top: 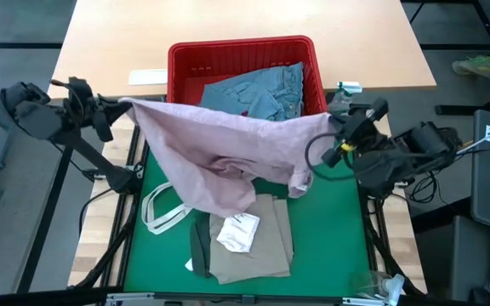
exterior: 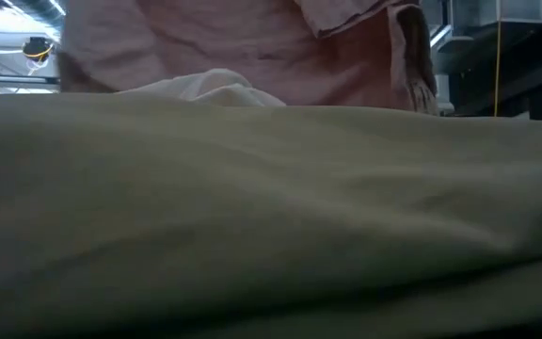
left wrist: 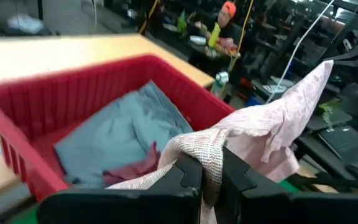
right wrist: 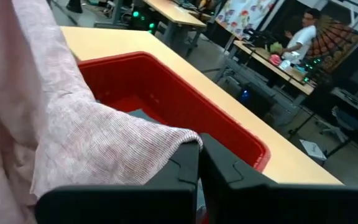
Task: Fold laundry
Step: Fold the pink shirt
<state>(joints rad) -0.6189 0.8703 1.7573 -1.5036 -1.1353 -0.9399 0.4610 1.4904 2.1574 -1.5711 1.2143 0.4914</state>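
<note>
Left wrist view shows the left gripper (left wrist: 211, 177) clenched on a bunched edge of the mottled pink top (left wrist: 272, 127), the cloth pinched between its dark fingers (left wrist: 188, 174) and rising in a creased sweep toward the upper right of the frame. The right wrist view shows the right gripper (right wrist: 199, 163) clamped the same way on another edge of that top, whose fine pink-and-white weave fills the left half of the frame. In the high view the top hangs stretched between the two grippers across the middle of the frame, sagging in loose folds toward the lower centre. Behind it, in the upper centre, the red plastic basket (top: 185, 59) holds the light blue denim jeans (top: 258, 89), crumpled. Below the top, on the green mat (top: 330, 229), lie the beige trousers (top: 258, 251), roughly folded, with a small white packet (top: 238, 231) on them and a strip of the dark green top (top: 199, 246) just to their left. The white tote bag (top: 162, 211) lies at the lower left.
</note>
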